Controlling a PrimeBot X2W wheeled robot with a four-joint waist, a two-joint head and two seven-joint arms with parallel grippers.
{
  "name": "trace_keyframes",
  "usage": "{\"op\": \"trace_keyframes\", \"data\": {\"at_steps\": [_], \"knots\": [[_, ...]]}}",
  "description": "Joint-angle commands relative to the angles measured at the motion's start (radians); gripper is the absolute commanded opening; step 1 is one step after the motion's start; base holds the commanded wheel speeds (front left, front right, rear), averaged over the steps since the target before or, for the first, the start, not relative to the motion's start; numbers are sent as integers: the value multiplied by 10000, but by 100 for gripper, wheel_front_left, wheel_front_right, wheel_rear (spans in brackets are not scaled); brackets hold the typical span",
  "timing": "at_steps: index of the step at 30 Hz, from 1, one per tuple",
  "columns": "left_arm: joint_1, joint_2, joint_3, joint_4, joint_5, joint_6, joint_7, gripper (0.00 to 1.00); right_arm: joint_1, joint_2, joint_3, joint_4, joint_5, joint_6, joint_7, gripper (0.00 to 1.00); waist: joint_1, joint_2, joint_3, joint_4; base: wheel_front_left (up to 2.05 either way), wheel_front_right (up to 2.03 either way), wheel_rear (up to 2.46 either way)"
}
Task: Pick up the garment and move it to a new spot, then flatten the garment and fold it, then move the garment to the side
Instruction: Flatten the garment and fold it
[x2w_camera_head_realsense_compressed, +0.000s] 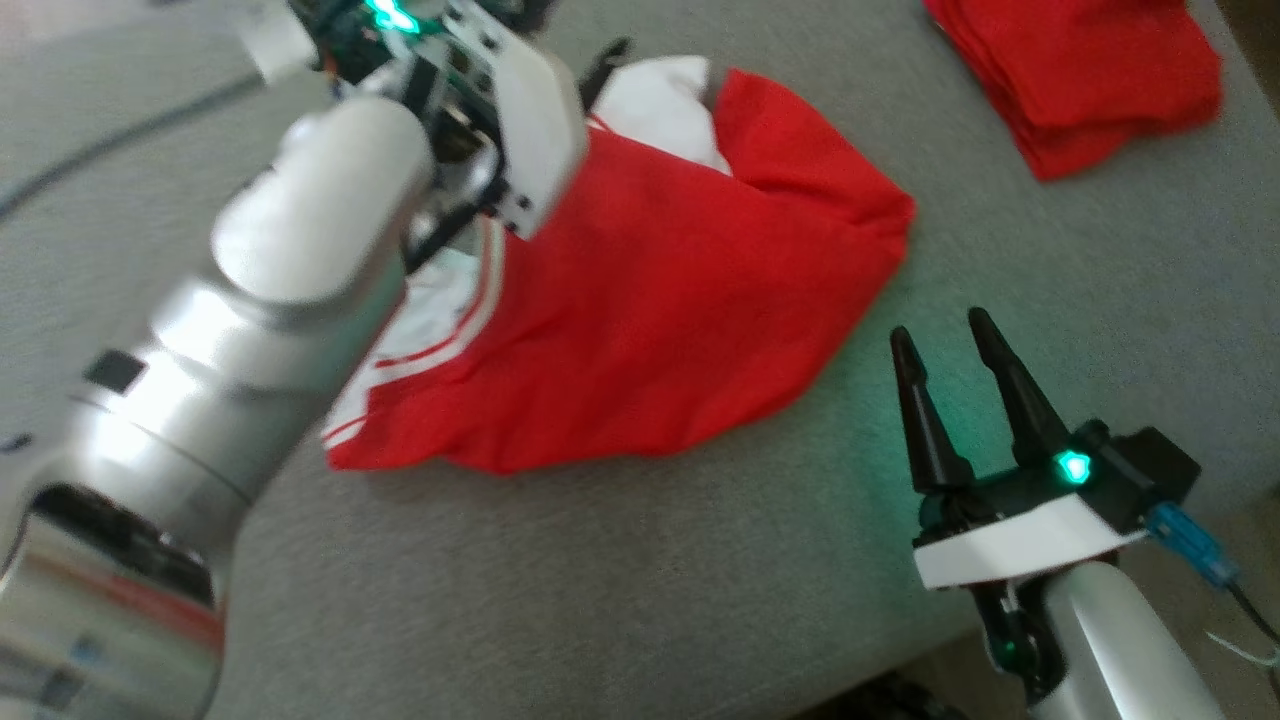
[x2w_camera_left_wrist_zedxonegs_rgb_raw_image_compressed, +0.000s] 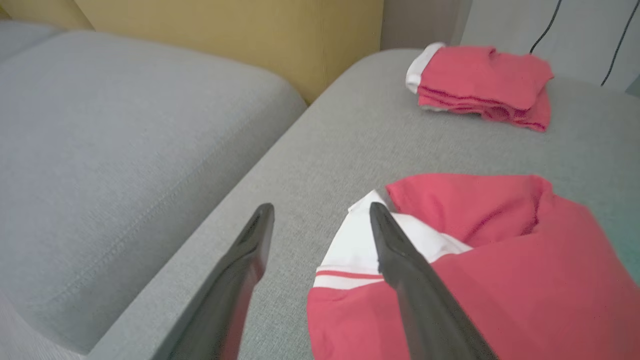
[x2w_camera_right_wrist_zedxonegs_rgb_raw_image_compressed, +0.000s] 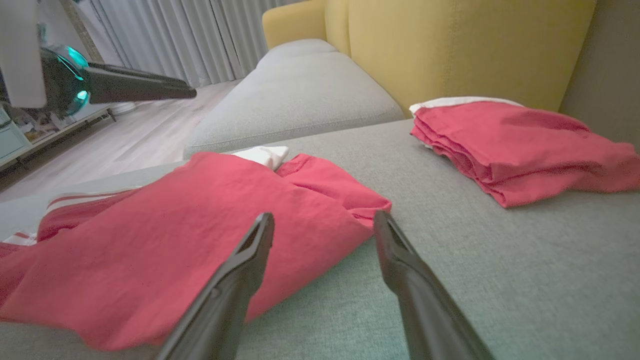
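The left claw (x2w_camera_left_wrist_zedxonegs_rgb_raw_image_compressed: 320, 210) gapes empty over the garment (x2w_camera_head_realsense_compressed: 650, 300), seemingly clear; the right claw (x2w_camera_right_wrist_zedxonegs_rgb_raw_image_compressed: 324, 216) likewise, beside it.

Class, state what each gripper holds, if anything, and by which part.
Nothing is held: left gripper and right gripper both stand open, neither clamping the red garment.

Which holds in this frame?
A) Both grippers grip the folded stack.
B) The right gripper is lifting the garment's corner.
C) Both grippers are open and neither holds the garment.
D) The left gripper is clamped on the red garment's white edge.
C: the left gripper and the right gripper both have their fingers spread, and the red garment lies slack on the grey cushion.
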Motion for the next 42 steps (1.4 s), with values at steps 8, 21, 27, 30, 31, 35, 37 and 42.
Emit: {"op": "trace_keyframes", "data": {"at_steps": [8,21,27,30,31,35,37,42], "knots": [[-721,808,-1121,1121,-2078,18,820,100,-308,293,546,-46,293,67,-55,100,-2,0,1059,-1380,0,0,0],[-1952,1623,-3224,-319,-2892,18,-1493,0,-419,458,523,162,228,67,-55,100,-2,0,450,-1370,0,0,0],[-3312,1301,-3293,-321,-2679,18,-3924,0,-2,333,420,219,21,67,-55,100,-2,0,-841,-1259,0,0,0],[-3998,1166,-3286,-111,-2777,18,-5088,0,352,253,270,230,-102,67,-55,100,-2,0,-1510,-1069,0,0,0],[-4175,1150,-3284,-88,-2860,18,-5364,0,491,222,206,233,-142,67,-55,100,-2,0,-1722,-970,0,0,0],[-4556,1289,-3283,-180,-3097,18,-5852,0,870,119,55,189,-262,67,-55,100,-2,0,-2251,-561,0,0,0],[-4538,1551,-3288,-370,-3223,18,-5996,0,1069,63,-30,157,-328,67,-55,100,-2,0,-2529,-221,0,0,0],[-3234,2759,-3301,-1071,-3478,24,-6118,0,1520,-18,-334,-4,-458,67,-55,100,-2,0,-3000,862,0,0,0]]}}
